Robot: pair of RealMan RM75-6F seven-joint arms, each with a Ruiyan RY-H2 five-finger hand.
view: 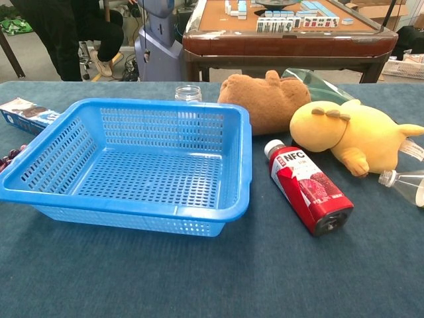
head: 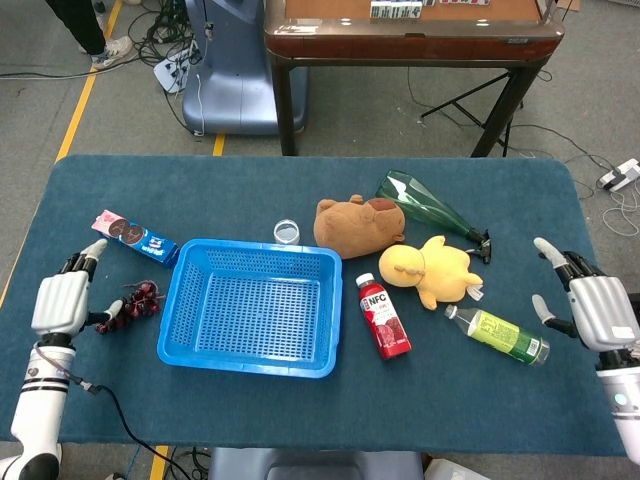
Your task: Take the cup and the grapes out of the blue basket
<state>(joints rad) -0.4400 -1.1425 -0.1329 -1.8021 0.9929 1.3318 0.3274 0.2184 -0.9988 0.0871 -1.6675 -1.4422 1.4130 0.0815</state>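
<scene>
The blue basket [head: 178, 340] [view: 246, 159] stands on the table with nothing inside it. Dark red grapes [head: 136, 303] [view: 9, 158] lie on the cloth just left of the basket. A small clear cup [head: 286, 232] [view: 188, 93] stands behind the basket's far rim. My left hand [head: 63, 301] hovers left of the grapes, fingers apart, holding nothing. Far from the basket, at the table's right edge, my right hand [head: 593, 306] is spread and holds nothing. Neither hand shows in the chest view.
A cookie packet [head: 136, 236] lies behind the grapes. Right of the basket are a brown plush [head: 357, 225], a yellow plush [head: 433, 271], a red juice bottle [head: 385, 318], a green bottle [head: 498, 334] and a dark green glass object [head: 430, 207]. A wooden table [head: 410, 30] stands beyond.
</scene>
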